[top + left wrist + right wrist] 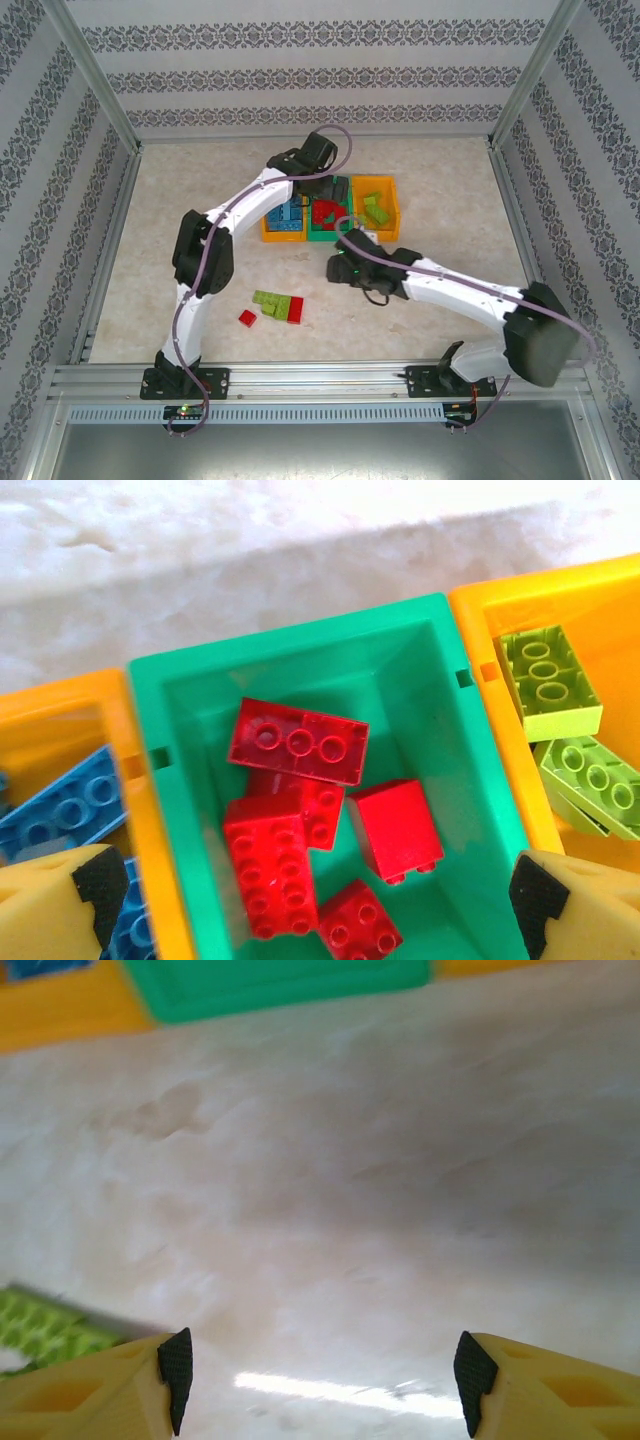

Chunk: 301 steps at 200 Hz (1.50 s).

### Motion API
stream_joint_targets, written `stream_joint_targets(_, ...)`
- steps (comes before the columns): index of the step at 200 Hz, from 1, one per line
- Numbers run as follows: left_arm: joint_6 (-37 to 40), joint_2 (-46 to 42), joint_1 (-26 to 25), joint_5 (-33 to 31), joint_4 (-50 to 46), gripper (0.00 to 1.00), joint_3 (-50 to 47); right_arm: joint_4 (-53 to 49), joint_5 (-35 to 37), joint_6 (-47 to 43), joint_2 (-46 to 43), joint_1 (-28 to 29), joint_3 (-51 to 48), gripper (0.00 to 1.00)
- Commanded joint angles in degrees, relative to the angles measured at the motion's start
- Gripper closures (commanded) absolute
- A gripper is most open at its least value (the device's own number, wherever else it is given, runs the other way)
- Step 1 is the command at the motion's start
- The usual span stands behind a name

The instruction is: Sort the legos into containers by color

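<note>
Three containers stand in a row: an orange bin (282,237) with blue legos (60,810), a green bin (190,810) with several red legos (298,742), and an orange bin (375,182) with light green legos (548,680). My left gripper (318,900) hangs open over the green bin (325,236), nothing between its fingers. Loose on the table lie light green legos (268,300), a red lego (295,308) and a small red one (247,318). My right gripper (325,1378) is open and empty, low over bare table in front of the bins (338,265).
A light green lego (45,1328) shows at the lower left of the right wrist view, beside the left fingertip. Metal frame posts and patterned walls enclose the table. A rail (320,378) runs along the near edge.
</note>
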Motion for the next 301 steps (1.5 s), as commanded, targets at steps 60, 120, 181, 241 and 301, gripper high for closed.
stream_joint_targets(60,-4.76,-10.54,6.74,-1.46,4.98,0.01,-9.17,-5.73,-4.09,5.57,22.4,12.16,18.39,0.27)
stream_joint_targets(120,-4.48,-15.06,8.39,-1.4,7.25,0.0,-15.27,-9.47,-6.4,6.66,26.08,13.01,20.57,0.32)
stream_joint_targets(181,-3.91,-17.67,8.55,-1.6,8.53,0.01,-18.82,-10.3,-9.47,6.59,29.24,12.64,21.78,0.44)
stream_joint_targets(241,-3.45,-19.66,8.57,-1.13,9.35,0.01,-21.13,-9.7,-9.22,5.31,27.14,10.14,16.13,0.7)
stream_joint_targets(301,-3.18,-20.74,8.57,-2.03,8.98,0.01,-23.07,-9.88,-7.02,2.76,23.87,8.25,14.11,0.71)
